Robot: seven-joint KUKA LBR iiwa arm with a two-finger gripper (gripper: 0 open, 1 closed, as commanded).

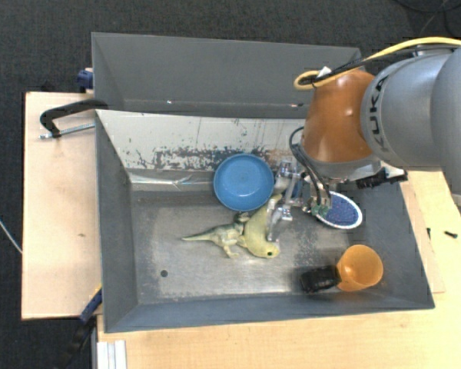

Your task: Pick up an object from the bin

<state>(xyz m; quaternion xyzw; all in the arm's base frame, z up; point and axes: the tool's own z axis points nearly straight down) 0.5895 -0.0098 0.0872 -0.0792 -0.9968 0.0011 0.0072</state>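
Note:
My gripper (277,220) hangs in the middle of the bin, its metal fingers pointing down onto a smooth pale yellow-green object just right of a toy dinosaur. The dinosaur lies on the bin floor with its thin tail stretching left. A blue bowl (243,181) sits just up and left of the fingers, against the back wall. To the right of the gripper lies a blue-and-white oval brush (343,211).
An orange cup (359,267) lies on its side near the front right corner, with a small black block (319,280) touching its left side. The arm with its orange cover comes in from the upper right.

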